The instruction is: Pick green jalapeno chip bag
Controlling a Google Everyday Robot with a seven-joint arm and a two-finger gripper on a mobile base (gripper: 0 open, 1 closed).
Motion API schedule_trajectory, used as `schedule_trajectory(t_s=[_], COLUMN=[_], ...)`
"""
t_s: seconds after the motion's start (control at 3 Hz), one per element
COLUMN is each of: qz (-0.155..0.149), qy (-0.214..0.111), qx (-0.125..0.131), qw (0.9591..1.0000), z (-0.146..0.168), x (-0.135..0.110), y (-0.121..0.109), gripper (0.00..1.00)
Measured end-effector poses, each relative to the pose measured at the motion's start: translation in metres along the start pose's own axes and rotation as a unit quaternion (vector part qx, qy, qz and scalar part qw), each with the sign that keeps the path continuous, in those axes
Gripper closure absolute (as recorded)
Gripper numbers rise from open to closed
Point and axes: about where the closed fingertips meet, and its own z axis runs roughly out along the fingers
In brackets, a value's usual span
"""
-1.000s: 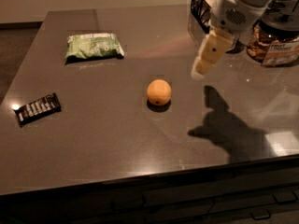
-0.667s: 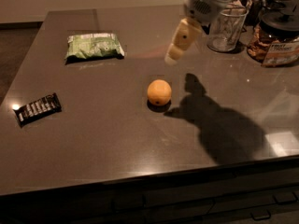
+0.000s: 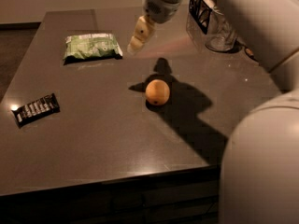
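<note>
Green jalapeno chip bag (image 3: 91, 46) on counter (image 3: 103, 139), not yet grasped; claw (image 3: 138, 35) hovers beside it, empty, fully open

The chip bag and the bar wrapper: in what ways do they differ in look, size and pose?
The chip bag is light green with white patches and puffy; the bar wrapper is dark with white lettering and flat. The bag is larger than the wrapper. The bag lies far back; the wrapper lies near the left edge, at an angle. Both rest on the table, untouched; the gripper hovers just right of the bag.
</note>
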Motion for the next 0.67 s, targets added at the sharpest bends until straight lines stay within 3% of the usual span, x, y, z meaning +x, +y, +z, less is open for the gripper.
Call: schedule_trajectory(t_s=[0.67], qz=[0.043], qy=[-0.055], qx=[0.016], qw=[0.9974], z=[0.079], x=[-0.062], y=[0.012], gripper=[0.00])
